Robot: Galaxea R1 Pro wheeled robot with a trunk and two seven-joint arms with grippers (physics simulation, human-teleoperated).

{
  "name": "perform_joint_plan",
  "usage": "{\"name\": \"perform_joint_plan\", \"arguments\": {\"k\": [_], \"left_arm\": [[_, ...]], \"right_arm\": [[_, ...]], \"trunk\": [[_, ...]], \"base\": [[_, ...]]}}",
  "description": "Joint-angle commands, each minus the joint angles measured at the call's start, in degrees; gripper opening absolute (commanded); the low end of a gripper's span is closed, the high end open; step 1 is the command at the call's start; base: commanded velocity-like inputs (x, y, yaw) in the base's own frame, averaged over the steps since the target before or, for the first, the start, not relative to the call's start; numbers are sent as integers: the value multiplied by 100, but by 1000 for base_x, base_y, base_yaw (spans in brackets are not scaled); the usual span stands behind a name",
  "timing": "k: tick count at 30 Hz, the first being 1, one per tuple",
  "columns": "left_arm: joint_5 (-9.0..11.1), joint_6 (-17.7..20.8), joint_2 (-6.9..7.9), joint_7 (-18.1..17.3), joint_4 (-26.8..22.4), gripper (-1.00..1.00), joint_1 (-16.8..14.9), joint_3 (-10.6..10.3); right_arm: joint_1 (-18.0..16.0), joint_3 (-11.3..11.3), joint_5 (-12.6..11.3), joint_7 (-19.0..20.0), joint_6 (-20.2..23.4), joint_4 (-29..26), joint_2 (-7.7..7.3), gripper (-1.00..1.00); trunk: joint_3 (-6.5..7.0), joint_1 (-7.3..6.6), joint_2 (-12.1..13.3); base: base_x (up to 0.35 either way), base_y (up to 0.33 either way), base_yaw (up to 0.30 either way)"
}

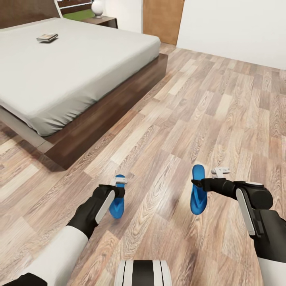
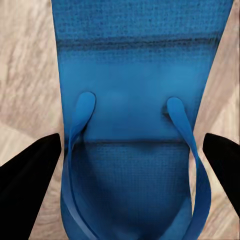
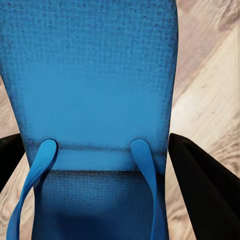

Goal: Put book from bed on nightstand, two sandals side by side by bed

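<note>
- The left hand [image 1: 118,190] is open around the left sandal [image 1: 117,200], its dark fingers [image 2: 27,175] at either edge of the sole in the left wrist view, with wood planks behind.
- That sandal [image 2: 135,125] lies on the floor [image 1: 159,135], sole face toward the wrist camera, its thin blue straps [image 2: 80,125] rising from the footbed.
- The right hand [image 1: 196,183] is closed on the right sandal [image 1: 198,190] from the side; in the right wrist view a dark finger [image 3: 200,180] sits against each edge of the sole.
- That sandal [image 3: 95,100] shows its textured footbed and two strap ends [image 3: 142,160], with planks behind it.
- In the head view the two sandals are well apart, level with each other, both out in front of the robot and away from the bed.
- The bed [image 1: 71,75] lies ahead to the left, pale mattress on a dark brown frame.
- The book [image 1: 47,37] rests flat on the mattress, near the headboard end.
- A nightstand [image 1: 104,20] stands just beyond the bed's far corner, with a white lamp [image 1: 97,8] on it.
- A wooden door [image 1: 163,20] is set in the white wall behind.
</note>
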Motion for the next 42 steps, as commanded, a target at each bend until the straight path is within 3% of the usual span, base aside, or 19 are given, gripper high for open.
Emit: {"name": "perform_joint_plan", "arguments": {"k": [1,4,8,9,12,15,18,21,25,36,42], "left_arm": [[66,50,-34,142,-127,-100,24,3],[269,290,-199,342,-789,-100,157,25],[632,696,-295,433,-1600,-100,334,17],[757,906,-313,456,-2005,-100,449,19],[897,1156,-320,480,-2522,-100,607,58],[963,1258,-340,490,-2732,-100,671,115],[1011,1286,-358,492,-2777,-100,695,131],[1191,1279,-365,492,-2697,-100,710,127],[1318,1240,-355,494,-2398,-100,699,129],[1383,1111,-350,517,-2009,-100,669,120],[1379,1102,-363,521,-2025,-100,661,139]], "right_arm": [[2,-6,-14,5,31,-3,-2,-100],[16,-10,-11,20,31,-3,-26,-100],[110,-18,-10,37,8,-3,-65,-100],[214,-21,-9,35,-143,-3,-65,-100],[337,-25,-8,27,-359,-3,-34,-100],[395,-20,-12,27,-462,-5,-20,-100],[419,-18,-27,35,-494,-4,-15,-100],[436,-24,-43,42,-522,-4,-11,-100],[443,-47,-56,43,-704,-8,-6,-100],[447,-227,-94,62,-1236,-11,-4,-100],[445,-208,-93,26,-1223,-10,47,-100]], "trunk": [[19,-3,0],[85,-11,4],[174,-21,10],[196,-23,11],[263,-31,15],[329,-39,19],[396,-47,23],[462,-54,27],[551,-65,32],[794,-93,47],[927,-109,55]], "base": [[0,0,0],[0,0,0],[0,0,0],[0,0,0],[0,0,0],[0,0,0],[0,0,0],[0,0,0],[0,0,0],[0,0,0],[0,0,0]]}}
